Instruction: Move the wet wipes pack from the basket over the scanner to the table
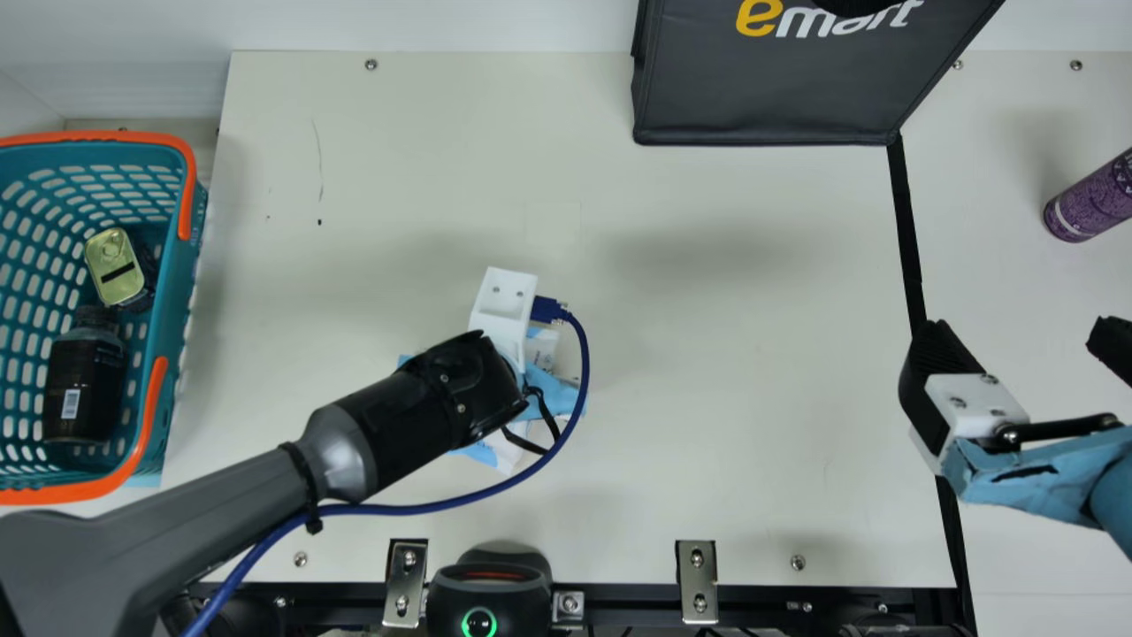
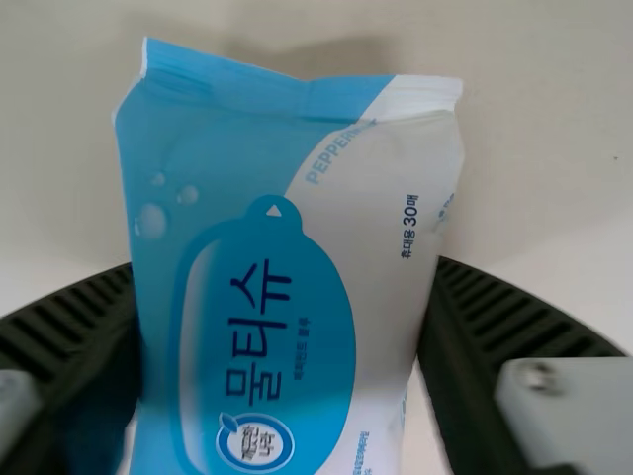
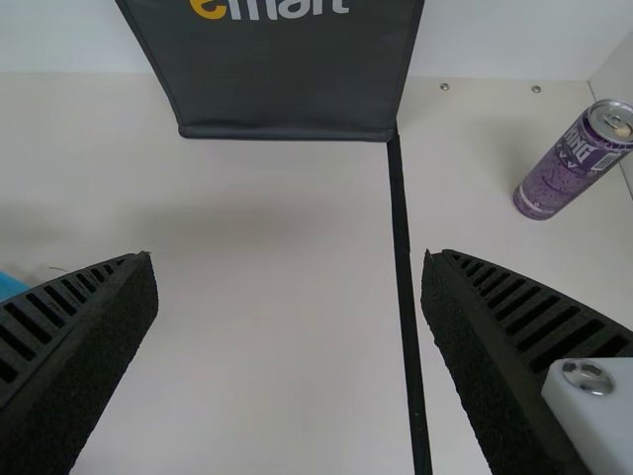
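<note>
Left gripper [image 1: 541, 402]: its 2 black ribbed fingers [image 2: 94, 307] are closing on the sides of the wet wipes pack [image 2: 267, 297], a soft, glossy pillow of blue and white film with a crimped end seal. The pack is over the cream table [image 1: 752, 442], near the clock centre of the main view, out of the basket; whether its underside touches the surface I cannot tell.

Right gripper [image 1: 1021, 341], at 3 o'clock: its 2 fingers stand wide apart with nothing between them, rough black ribbing on white blocks, pale blue wrap behind.

Farther out, at 9 o'clock, sits the basket [image 1: 190, 292], teal slotted plastic with smooth orange handles. In it are a dark bottle [image 1: 84, 380] with a ridged cap and a gold-toned metal tin [image 1: 115, 265] with rounded corners. At 6 o'clock is the scanner [image 1: 482, 579], rounded black plastic with a glowing green ring. At 1 o'clock stands a dark bag [image 1: 769, 97] with stitched edges; toward 2 o'clock, a purple metal can [image 1: 1088, 199], a cylinder.

The tabletop is smooth and matt, with fine scratches toward 10 o'clock, small screws, and a black strip [image 1: 906, 230] running from the bag toward 5 o'clock. Beyond it rises a plain white wall [image 1: 424, 22]
</note>
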Tool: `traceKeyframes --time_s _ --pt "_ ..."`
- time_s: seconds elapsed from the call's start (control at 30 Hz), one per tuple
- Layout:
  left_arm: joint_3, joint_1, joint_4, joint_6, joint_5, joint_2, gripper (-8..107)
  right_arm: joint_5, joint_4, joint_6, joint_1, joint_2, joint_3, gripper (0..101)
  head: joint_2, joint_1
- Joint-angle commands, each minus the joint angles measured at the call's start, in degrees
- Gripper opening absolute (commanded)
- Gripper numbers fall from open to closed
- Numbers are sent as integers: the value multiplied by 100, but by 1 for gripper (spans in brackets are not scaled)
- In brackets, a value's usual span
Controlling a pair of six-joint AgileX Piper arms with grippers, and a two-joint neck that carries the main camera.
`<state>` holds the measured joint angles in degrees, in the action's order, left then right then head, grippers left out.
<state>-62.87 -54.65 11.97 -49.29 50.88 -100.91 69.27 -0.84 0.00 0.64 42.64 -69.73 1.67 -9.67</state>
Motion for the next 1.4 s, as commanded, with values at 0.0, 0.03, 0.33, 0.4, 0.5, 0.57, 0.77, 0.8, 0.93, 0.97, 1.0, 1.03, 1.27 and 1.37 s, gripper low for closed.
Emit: traceKeyframes --time_s 0.0,0.03,0.33,0.4,0.5,0.57,0.77,0.8,0.93,0.97,1.0,1.03,1.27,1.37 --pt "8 -1 26 -25 0 -22 43 0 0 0 0 0 0 95 -9 175" --pt "9 -3 41 -37 -6 -28 37 0 0 0 0 0 0 95 -9 175" --pt "56 -96 566 -593 -98 13 -8 0 0 0 0 0 0 95 -9 175" --pt "75 -133 784 -829 -118 35 -8 0 0 0 0 0 0 95 -9 175" --pt "105 -186 1108 -1180 -131 56 -8 0 0 0 0 0 0 95 -9 175" --pt "127 -220 1325 -1418 -143 61 -8 0 0 0 0 0 0 95 -9 175" --pt "202 -331 1888 -2098 -176 31 -8 0 0 0 0 0 0 95 -9 175" --pt "217 -351 1969 -2205 -183 24 -8 0 0 0 0 0 0 95 -9 175" --pt "272 -421 2233 -2579 -213 -2 -8 0 0 0 0 0 0 95 -9 175" --pt "285 -438 2290 -2672 -221 -9 -8 0 0 0 0 0 0 95 -9 175" --pt "302 -458 2340 -2767 -232 -12 -8 0 0 0 0 0 0 95 -9 175" --pt "314 -478 2381 -2858 -243 -16 -8 0 0 0 0 0 0 95 -9 175" --pt "421 -545 2422 -3302 -443 48 -8 0 0 0 0 0 0 95 -9 175" --pt "484 -500 2296 -3344 -635 129 -8 -5 0 0 0 0 0 95 -9 175"
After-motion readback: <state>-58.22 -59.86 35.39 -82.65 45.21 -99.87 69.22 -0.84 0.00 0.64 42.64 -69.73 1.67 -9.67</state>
